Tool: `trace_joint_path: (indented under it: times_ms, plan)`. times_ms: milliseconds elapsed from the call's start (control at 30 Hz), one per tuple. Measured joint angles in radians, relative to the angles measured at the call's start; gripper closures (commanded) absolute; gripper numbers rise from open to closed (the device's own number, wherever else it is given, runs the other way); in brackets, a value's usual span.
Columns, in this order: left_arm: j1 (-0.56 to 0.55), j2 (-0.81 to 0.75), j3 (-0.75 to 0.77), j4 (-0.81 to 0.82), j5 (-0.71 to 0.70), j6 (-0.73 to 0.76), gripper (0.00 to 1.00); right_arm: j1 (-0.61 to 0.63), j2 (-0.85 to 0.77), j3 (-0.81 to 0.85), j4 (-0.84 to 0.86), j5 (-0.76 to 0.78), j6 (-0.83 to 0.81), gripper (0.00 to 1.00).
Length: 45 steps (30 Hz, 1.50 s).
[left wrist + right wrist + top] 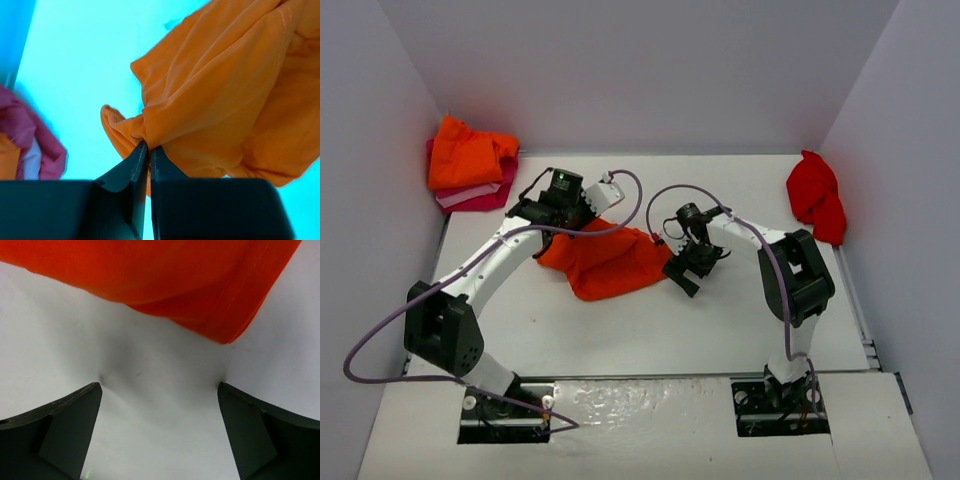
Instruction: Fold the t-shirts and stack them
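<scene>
- Left gripper (552, 222), seen from the overhead camera, sits at the back-left corner of the orange t-shirt (610, 262). The shirt lies crumpled in the middle of the table (650, 330). The right gripper (686, 274) hovers just off the shirt's right edge.
- Also from overhead, a folded stack (470, 170) of orange over pale pink and magenta rests in the far-left corner. A red t-shirt (817, 197) is heaped at the far-right edge. Both are well apart from the work, and neither stands in either arm's way.
- In the left wrist view, the left gripper (148, 146) has its jaws clamped tight on a pinched bunch of orange cloth. The rest of the shirt trails away from the pinch in loose folds. The stack's magenta edge shows at the left.
- In the right wrist view, the fingers (65, 425) are spread wide with only bare table between them. The shirt's hemmed edge (225, 320) is just ahead and not touched.
- The shirt looks light and limp, so it should sag, drag and bunch rather than keep a shape. A pinch on a seamed hem or corner would likely hold better than one mid-panel. The near right edge looks like the natural place for the open gripper to take hold.
</scene>
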Motion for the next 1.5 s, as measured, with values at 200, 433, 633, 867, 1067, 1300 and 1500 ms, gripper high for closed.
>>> trace_joint_path:
  times_ms: [200,433,633,867,1067,1300,1500]
  plan:
    - [0.072,-0.064,-0.016,-0.009,-0.056,0.005,1.00,0.018,0.084,0.097,-0.027,0.103,0.076,0.00]
    - [0.100,-0.081,-0.089,-0.022,-0.047,0.006,0.92,0.024,0.103,0.158,-0.009,0.192,0.071,0.00]
    - [0.098,0.008,-0.090,-0.027,0.005,0.011,0.61,0.024,0.108,0.276,0.051,0.207,0.053,0.00]
    - [0.035,0.055,-0.026,-0.076,0.043,0.090,0.50,0.012,0.108,0.327,0.097,0.238,0.039,0.00]
    - [-0.034,0.214,0.264,-0.118,0.067,0.188,0.50,-0.093,0.103,0.246,0.113,0.243,0.038,0.00]
    - [-0.061,0.459,0.472,-0.228,0.092,0.294,0.51,-0.213,0.066,0.128,0.128,0.256,0.038,0.00]
    - [-0.065,0.573,0.494,-0.310,0.127,0.370,0.54,-0.219,0.042,0.113,0.149,0.259,0.037,0.00]
